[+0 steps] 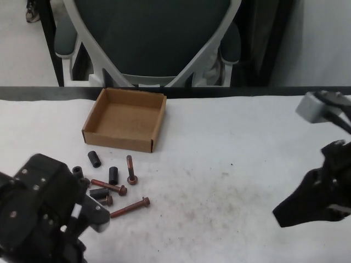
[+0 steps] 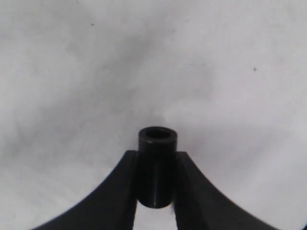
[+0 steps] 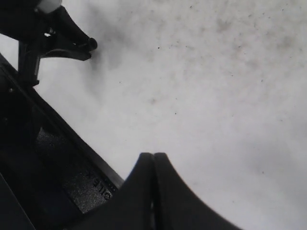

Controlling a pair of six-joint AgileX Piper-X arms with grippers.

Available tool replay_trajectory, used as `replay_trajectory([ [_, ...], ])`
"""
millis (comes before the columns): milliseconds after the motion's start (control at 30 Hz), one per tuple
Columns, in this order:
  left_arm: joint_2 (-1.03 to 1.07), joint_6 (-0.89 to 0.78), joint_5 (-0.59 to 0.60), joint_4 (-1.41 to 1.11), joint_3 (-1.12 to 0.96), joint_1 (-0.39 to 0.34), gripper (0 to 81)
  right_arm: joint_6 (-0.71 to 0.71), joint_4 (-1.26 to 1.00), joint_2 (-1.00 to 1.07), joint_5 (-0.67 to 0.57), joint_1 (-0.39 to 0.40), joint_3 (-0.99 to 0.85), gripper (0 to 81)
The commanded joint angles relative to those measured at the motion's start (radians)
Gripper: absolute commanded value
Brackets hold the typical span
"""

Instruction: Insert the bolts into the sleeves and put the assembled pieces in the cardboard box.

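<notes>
Moment of the bolt-and-sleeve assembly. The left gripper is clamped on one black sleeve, a finger on either flank; the sleeve's long axis runs along the fingers and its open bore faces away from the wrist, over bare bench. The right gripper has its fingertips pressed together with nothing between them.

In the high view the bolts and loose sleeves lie clustered just beside the left arm, at about 1 o'clock from it and 9 o'clock from the right arm, well apart from the latter. The longest bolt lies flat, its axis running from 8 to 2 o'clock with the head at the 2 o'clock end. The cardboard box stands at 12 o'clock from the cluster and holds no pieces.

Judgement: the step in hand is presenting the sleeve. The right gripper must part its fingers, cross toward 9 o'clock, take a bolt, and align its shank with the bore.
</notes>
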Motion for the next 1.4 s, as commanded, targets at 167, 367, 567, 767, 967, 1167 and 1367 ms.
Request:
replay_trajectory([
  [167, -0.228, -0.156, 0.032, -0.013, -0.002, -0.002, 0.8, 0.134, -0.032, 0.111, -0.008, 0.044, -0.01, 0.2],
  [367, -0.462, -0.329, 0.044, -0.023, -0.002, -0.002, 0.8, 0.294, -0.15, 0.177, -0.01, 0.075, -0.01, 0.2],
  [567, -0.673, -0.436, -0.011, -0.023, -0.001, -0.002, 0.8, 0.399, -0.261, 0.22, -0.015, 0.103, -0.013, 0.2],
  [767, -0.863, -0.51, -0.092, -0.023, 0.002, -0.002, 0.8, 0.441, -0.317, 0.257, -0.039, 0.128, -0.044, 0.2],
  [967, -1.026, -0.589, -0.13, -0.022, 0.048, -0.002, 0.8, 0.435, -0.316, 0.323, -0.029, 0.164, -0.175, 0.2],
  [1167, -1.172, -0.706, -0.13, -0.009, 0.115, -0.002, 0.8, 0.461, -0.316, 0.416, 0.003, 0.194, -0.299, 0.2],
  [1367, -1.267, -0.723, -0.136, 0.076, 0.12, -0.002, 0.8, 0.461, -0.254, 0.537, 0.102, 0.253, -0.399, 0.2],
])
